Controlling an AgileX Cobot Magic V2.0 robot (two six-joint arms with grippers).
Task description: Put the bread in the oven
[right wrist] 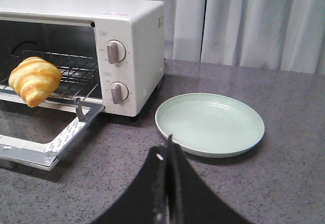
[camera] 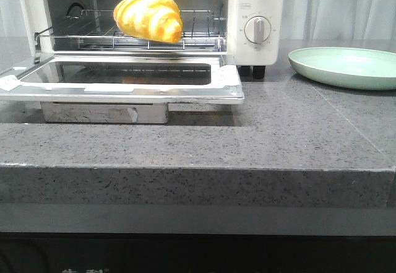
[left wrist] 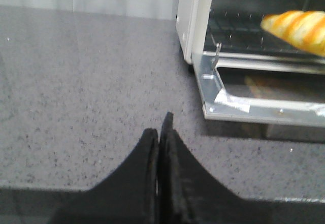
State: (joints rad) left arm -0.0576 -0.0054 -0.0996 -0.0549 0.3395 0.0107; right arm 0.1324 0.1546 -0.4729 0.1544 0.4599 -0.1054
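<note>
Closest to us, both grippers are pulled back over the bare stone counter [camera: 260, 137] with nothing in hand. Our left gripper [left wrist: 159, 132] has its black fingers pressed flat together, empty. Our right gripper [right wrist: 167, 155] is the same: fingers closed to a thin seam, carrying nothing.

Just past the right fingertips sits the pale green plate [right wrist: 209, 124], bare. Beyond and to the side of it is the oven [right wrist: 129, 41], door [camera: 124, 81] folded down flat and open. From the left gripper, the door's near corner lies ahead and off to one side, well apart from the fingers.

Furthest in, the bread [camera: 148, 17] rests on the wire rack [camera: 198, 28], clear of both grippers. We judge placement done; the door is not yet shut.

Risks from here:
- Bread sits near the front of the rack, and in the right wrist view part of it overhangs the front bar. A knock on the door or rack could roll it out.
- If we go to close the door, it may clip that overhang and squash or push the bread.
- Plate is the only thing in the right arm's path; a low sweep toward the door would shove it.

Nothing else blocks access.
</note>
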